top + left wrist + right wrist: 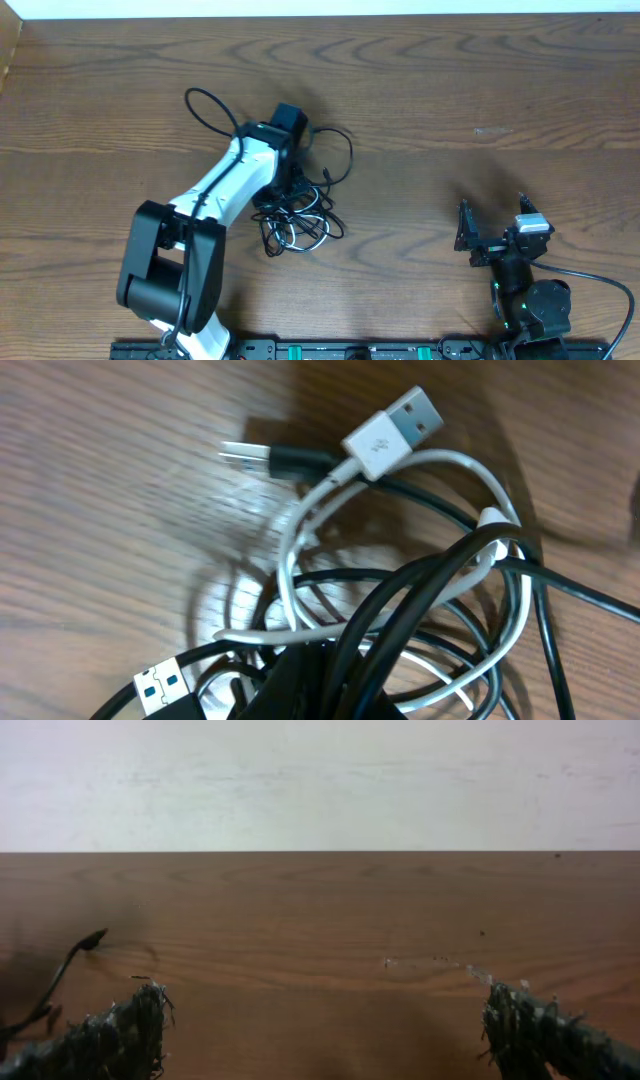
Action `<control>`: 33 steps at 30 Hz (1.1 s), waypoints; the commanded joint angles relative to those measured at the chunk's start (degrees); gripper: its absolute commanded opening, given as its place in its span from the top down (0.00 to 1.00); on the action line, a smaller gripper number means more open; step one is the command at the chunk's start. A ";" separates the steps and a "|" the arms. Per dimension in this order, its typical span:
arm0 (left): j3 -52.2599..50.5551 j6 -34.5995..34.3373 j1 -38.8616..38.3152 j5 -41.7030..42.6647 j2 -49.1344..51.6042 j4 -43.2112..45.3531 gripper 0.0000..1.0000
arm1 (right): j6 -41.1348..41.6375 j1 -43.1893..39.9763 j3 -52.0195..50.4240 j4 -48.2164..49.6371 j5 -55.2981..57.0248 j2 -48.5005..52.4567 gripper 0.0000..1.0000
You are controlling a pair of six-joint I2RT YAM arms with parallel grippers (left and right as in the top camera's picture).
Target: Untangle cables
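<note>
— Cables [295, 215]: where do they sit?

— In one knot on the wooden tabletop [450, 90], left of centre, right under the end of the left arm [225, 185]. One black loop sticks out to the right.

— What's in the knot?

— From the left wrist view, a white cable [300, 530] curls through several black cables [420, 575]. Its white USB plug [395, 430] lies at the top of the heap, metal end pointing up and to the right. Just beside it a black plug [270, 457] points left. A third plug [160, 688], with a white-and-blue face, shows at the bottom left.

— Left jaws?

— Closed, low in the heap. The black cables run straight into them, so they look pinched on those strands. Whether the white cable is caught too, I can't tell.

— And the right jaws?

— Spread wide with nothing between them, over bare wood on the right arm [520, 290], well apart from the knot.
</note>
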 commanded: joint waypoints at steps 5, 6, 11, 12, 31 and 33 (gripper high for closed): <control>3.08 -0.04 4.61 -0.35 -10.51 -0.59 0.92 | 0.74 -0.28 -0.07 -0.22 0.44 -0.28 0.01; 3.08 -0.48 5.11 -0.35 -12.44 -0.59 0.93 | 0.74 -0.28 -0.07 -0.22 0.44 -0.28 0.01; 3.08 -5.68 6.40 -0.33 -21.35 -0.66 0.92 | 0.74 -0.28 -0.07 -0.22 0.44 -0.28 0.01; 3.08 -6.78 6.40 -0.33 -23.26 -0.68 0.93 | 0.74 -0.28 -0.07 -0.22 0.44 -0.28 0.01; 0.83 -8.26 5.86 -0.52 -26.34 -7.17 0.92 | 0.74 -0.28 -0.07 -0.22 0.44 -0.28 0.01; 0.35 -8.24 5.86 0.15 -25.64 -7.56 0.92 | 0.74 -0.28 -0.07 -0.22 0.44 -0.28 0.01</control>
